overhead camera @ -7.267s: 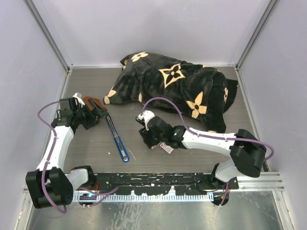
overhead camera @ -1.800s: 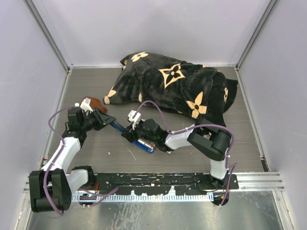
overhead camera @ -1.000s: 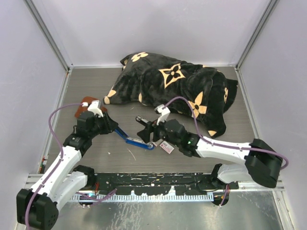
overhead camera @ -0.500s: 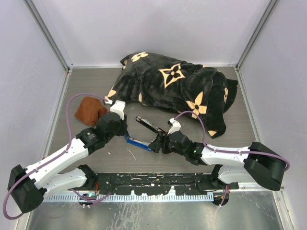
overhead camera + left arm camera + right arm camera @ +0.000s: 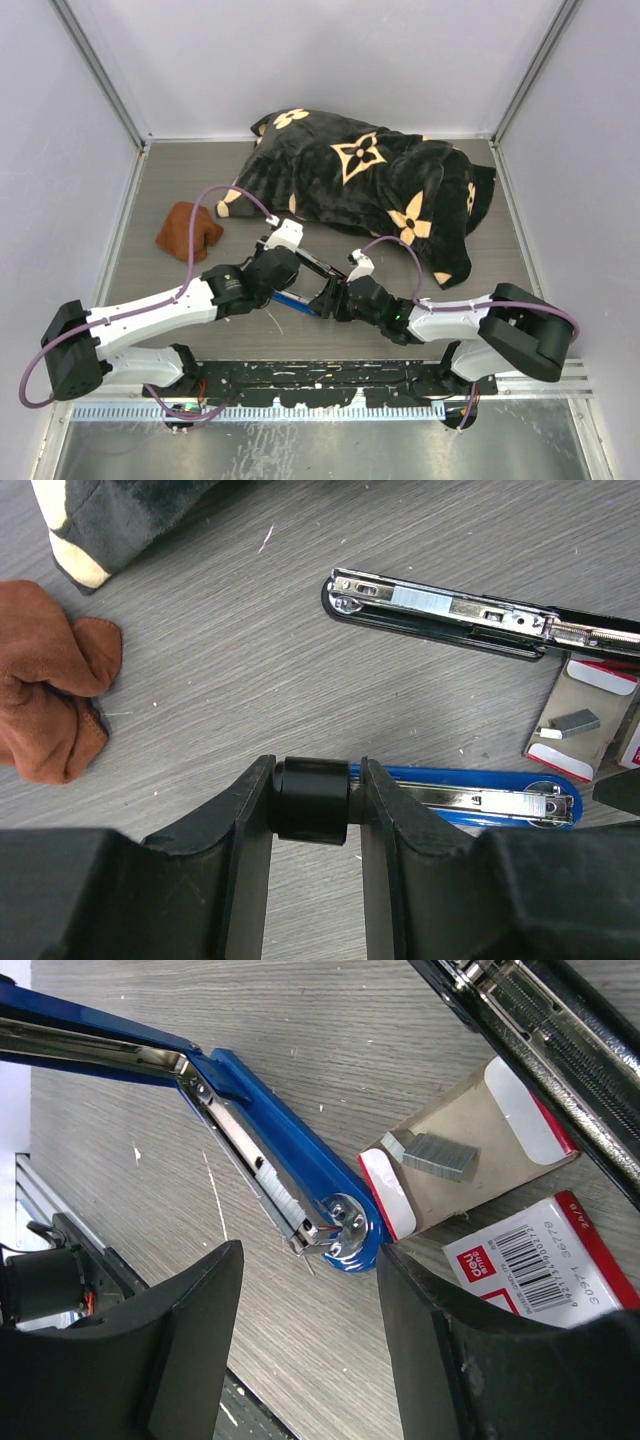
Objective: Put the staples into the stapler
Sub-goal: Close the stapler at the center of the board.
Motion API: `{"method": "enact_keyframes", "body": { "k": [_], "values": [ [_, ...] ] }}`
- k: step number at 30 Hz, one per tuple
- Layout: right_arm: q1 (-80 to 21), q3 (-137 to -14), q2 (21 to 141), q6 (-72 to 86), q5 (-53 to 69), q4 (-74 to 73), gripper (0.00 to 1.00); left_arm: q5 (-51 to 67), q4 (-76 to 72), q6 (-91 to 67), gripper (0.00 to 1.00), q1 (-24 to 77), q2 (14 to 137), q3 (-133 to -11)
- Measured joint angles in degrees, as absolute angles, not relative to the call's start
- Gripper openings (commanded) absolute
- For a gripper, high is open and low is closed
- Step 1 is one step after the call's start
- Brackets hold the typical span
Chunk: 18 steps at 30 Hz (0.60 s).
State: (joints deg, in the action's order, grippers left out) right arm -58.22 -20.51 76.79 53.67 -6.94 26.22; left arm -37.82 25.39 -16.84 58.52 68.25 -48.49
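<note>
Grey wood-grain laminate covers the bench point(image 5: 160, 180), flecked with a few pale crumbs. On it lies a plush black blanket point(image 5: 370, 180) printed with tan flower shapes, bunched into soft folds at the far side. A crumpled rust-brown cloth point(image 5: 50, 690) with a fuzzy nap sits well apart to the left.

Two staplers lie near the middle, both hinged open. The black stapler point(image 5: 450, 615) is a long, slim bar with a bright metal channel along its top. Just nearer is the blue stapler point(image 5: 470, 798), a glossy blue plastic shell around a shiny steel magazine, rounded at its tip with a rivet.

The left tool point(image 5: 315, 770) is pressed onto a matte black, rounded piece at the near end of the blue stapler, with one dark finger on each side of it.

The staples point(image 5: 470, 1160) lie between the two staplers' far ends, just beside the blue tip. They are a flat tan cardboard sleeve with white and red ends, and a short grey metal strip rests on its open face. A white printed carton point(image 5: 530, 1270) with a barcode and a red edge lies against it.

The right tool point(image 5: 310, 1250) hangs low over the blue stapler's tip with its thick black fingers spread, and it is clamping nothing.
</note>
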Motion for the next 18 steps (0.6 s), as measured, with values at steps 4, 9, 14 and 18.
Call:
{"method": "enact_keyframes", "body": {
  "k": [4,9,14,18],
  "values": [
    [-58.2,-20.4,79.5,54.3,-6.7,28.2,0.58,-41.0,26.3,-17.0,0.03,61.3,70.9,-49.9],
    [-58.2,-20.4,81.3,54.6,-6.4,29.6,0.57,-44.4,27.7,-17.1,0.05,64.3,74.6,-52.0],
    [-58.2,-20.3,81.4,54.6,-6.3,30.0,0.57,-47.1,29.9,-17.2,0.1,67.6,78.0,-53.8],
    [-58.2,-20.3,81.4,54.6,-6.4,30.3,0.57,-49.3,32.3,-17.7,0.13,70.2,81.2,-55.6]
  ]
}}
